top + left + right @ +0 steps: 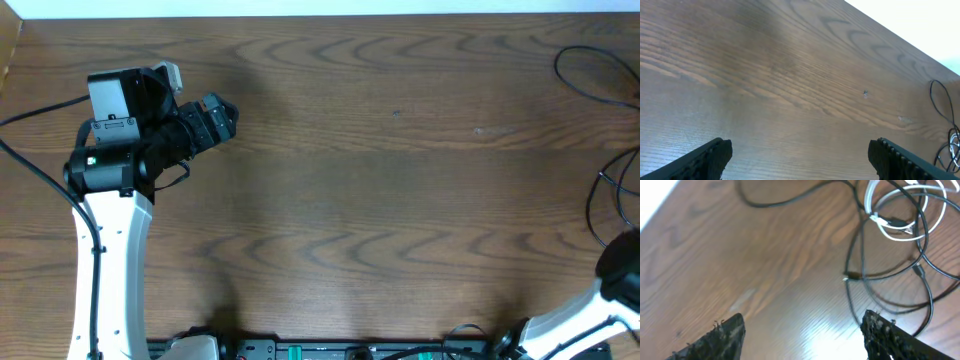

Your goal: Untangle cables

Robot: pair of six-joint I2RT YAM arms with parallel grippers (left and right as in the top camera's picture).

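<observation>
The cables lie tangled at the table's right edge. In the right wrist view the black cable (860,275) runs in several overlapping loops. The white cable (900,210) is coiled through the black one at the top right. My right gripper (802,330) hangs just in front of the tangle, open, with bare wood between its fingers. A black strand passes close by the right fingertip (885,330). My left gripper (215,120) is far off at the table's left, open and holding nothing. It shows only the black and white cables in the distance.
The wooden table (380,180) stretches between the arms. Black cable loops (600,75) reach the right edge in the overhead view. The right arm (625,270) sits at the bottom right corner. The left arm's white link (110,270) runs down the left side.
</observation>
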